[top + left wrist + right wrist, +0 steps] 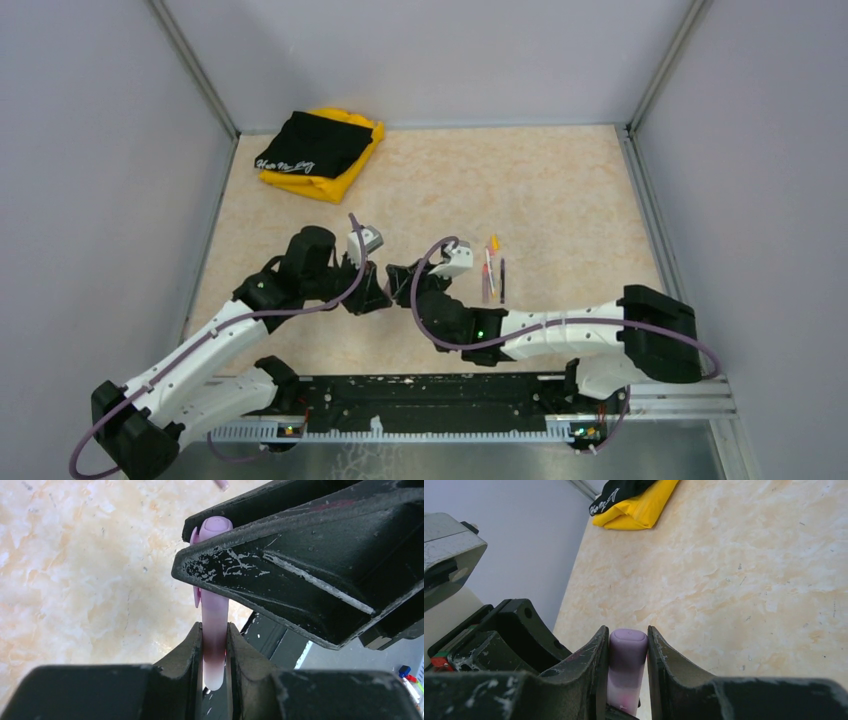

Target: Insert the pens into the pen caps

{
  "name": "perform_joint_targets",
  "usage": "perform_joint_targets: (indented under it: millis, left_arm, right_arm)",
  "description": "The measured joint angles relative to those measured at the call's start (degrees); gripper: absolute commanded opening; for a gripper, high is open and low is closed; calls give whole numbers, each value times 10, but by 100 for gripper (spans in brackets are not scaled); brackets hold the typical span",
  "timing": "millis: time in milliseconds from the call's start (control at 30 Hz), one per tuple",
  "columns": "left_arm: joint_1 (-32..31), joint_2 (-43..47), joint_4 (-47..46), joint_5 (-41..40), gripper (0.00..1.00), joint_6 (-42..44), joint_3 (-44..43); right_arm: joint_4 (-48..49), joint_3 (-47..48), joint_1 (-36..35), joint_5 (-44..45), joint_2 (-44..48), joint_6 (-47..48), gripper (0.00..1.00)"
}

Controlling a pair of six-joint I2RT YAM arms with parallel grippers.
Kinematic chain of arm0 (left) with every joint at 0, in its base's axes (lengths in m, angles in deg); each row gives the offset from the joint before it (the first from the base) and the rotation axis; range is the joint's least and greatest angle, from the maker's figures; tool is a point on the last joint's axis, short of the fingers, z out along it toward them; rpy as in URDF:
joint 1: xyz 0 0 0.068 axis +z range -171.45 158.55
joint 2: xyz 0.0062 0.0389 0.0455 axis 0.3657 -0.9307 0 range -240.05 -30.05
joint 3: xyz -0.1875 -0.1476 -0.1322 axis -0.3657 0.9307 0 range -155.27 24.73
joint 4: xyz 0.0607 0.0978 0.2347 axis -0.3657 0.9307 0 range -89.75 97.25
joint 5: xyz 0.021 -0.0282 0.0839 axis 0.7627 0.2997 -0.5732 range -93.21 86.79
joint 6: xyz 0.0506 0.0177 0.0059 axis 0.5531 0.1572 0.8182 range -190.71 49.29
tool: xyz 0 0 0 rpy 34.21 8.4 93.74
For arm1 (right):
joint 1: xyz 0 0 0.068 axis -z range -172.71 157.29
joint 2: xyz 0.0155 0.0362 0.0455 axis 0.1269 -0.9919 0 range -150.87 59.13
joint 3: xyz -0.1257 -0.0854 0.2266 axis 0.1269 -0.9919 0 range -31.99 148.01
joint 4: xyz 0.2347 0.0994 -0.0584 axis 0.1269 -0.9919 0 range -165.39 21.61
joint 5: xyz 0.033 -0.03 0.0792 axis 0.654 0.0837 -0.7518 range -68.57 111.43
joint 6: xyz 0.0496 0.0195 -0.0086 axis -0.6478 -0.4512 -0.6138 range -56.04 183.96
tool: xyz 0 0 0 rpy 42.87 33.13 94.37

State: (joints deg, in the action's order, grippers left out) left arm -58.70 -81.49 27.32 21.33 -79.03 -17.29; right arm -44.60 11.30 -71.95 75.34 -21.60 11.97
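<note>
In the top view my two grippers meet tip to tip at the table's middle, left gripper (378, 290) and right gripper (400, 282). In the left wrist view my left gripper (215, 630) is shut on the lower end of a pale pinkish pen (214, 615). The pen's far end sits in the lilac cap (216, 526), which the right gripper's black fingers (300, 565) hold. In the right wrist view my right gripper (628, 632) is shut on the lilac cap (627, 665). A white and orange pen (489, 268), a black pen (502, 280) and an orange-yellow cap (494, 241) lie on the table to the right.
A folded yellow and black cloth (320, 150) lies at the far left corner and also shows in the right wrist view (634, 505). Grey walls stand on three sides of the table. A black rail (430, 400) runs along the near edge.
</note>
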Motion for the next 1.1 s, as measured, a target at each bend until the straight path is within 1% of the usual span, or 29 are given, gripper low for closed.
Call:
perform_joint_targets:
  millis: [100, 200, 233, 333, 367, 400, 467, 567, 700, 733, 900, 1000, 1100]
  left_arm:
    - [-2, 0, -15, 15, 0, 0, 0]
    - [-5, 0, -60, 40, 0, 2, -1]
    - [-6, 0, -79, 47, 0, 3, -3]
    - [-6, -3, -135, 61, 0, 5, -14]
    - [-6, -4, -156, 64, 0, 6, -19]
    - [-6, -5, -171, 67, 0, 7, -23]
    - [-3, -7, -206, 56, 0, 7, -30]
    - [11, -10, -250, 33, 0, 6, -44]
    - [12, -19, -271, 8, 0, 7, -52]
    - [12, -23, -271, -1, 0, 7, -52]
    - [11, -69, -244, -45, 0, 3, -65]
    - [11, -85, -211, -72, 0, -7, -66]
    - [11, -80, -186, -92, 0, -15, -58]
  right_arm:
    - [-37, 5, 0, -8, 28, 4, 0]
    - [-85, 12, 8, -25, 80, 21, 0]
    - [-103, 15, 15, -36, 100, 28, 7]
    - [-146, 35, 38, -69, 148, 51, 32]
    - [-162, 48, 47, -80, 162, 61, 37]
    - [-173, 57, 52, -86, 170, 69, 39]
    - [-208, 79, 56, -105, 188, 86, 42]
    - [-256, 94, 51, -118, 211, 111, 43]
    - [-316, 95, 51, -111, 241, 122, 45]
    - [-336, 97, 51, -107, 245, 121, 48]
    - [-462, 111, 51, -102, 238, 91, 52]
    - [-551, 116, 51, -115, 209, 59, 53]
    - [-620, 116, 51, -138, 178, 28, 54]
